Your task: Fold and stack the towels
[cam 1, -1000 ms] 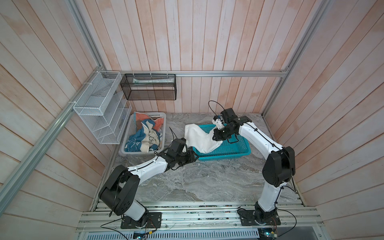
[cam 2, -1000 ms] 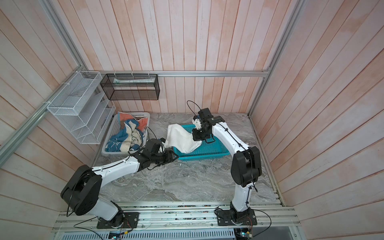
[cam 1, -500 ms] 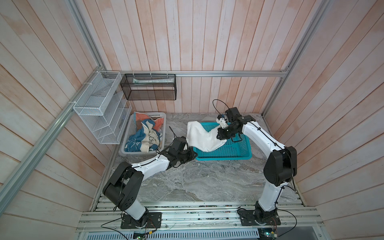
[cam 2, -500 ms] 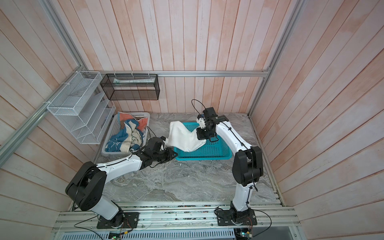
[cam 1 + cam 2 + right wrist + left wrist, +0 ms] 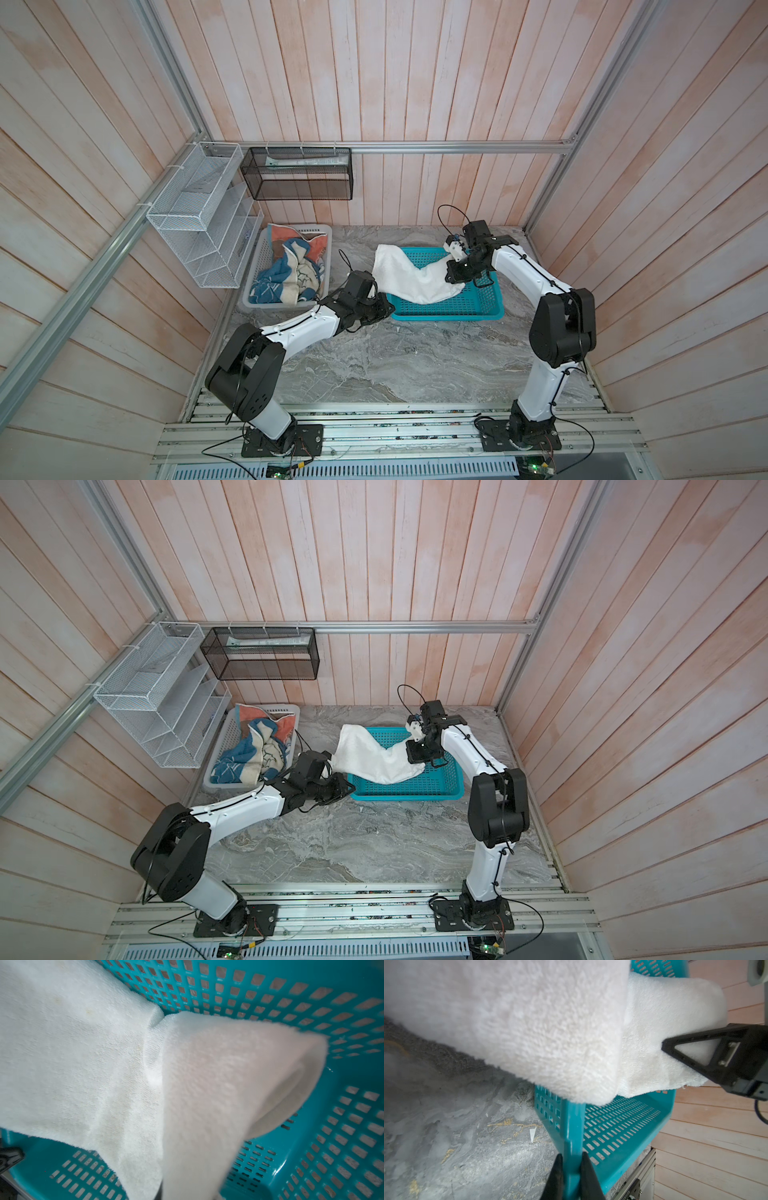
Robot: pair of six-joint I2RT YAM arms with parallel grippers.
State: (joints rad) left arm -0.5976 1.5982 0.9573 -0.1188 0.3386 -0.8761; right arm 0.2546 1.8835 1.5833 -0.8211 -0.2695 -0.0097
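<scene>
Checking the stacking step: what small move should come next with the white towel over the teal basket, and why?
Probably the right gripper should draw the white terry towel farther across the teal slotted plastic basket: its jaws pinch one end, while the other end extends outside past the rim. The left gripper clamps that rim in its jaws, bracing the basket.

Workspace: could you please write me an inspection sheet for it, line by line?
Surface: grey veined table.
Job's things: white towel lies across the teal basket; coloured towels crumpled in the white basket.
Clutter: small pale scraps on the table.
Grippers: left gripper shut on the teal basket's wall; right gripper shut on the white towel's end.
Cables: black cable loops above the right gripper; wires at the bases.
Surroundings: wood walls, white rack, black shelf.
</scene>
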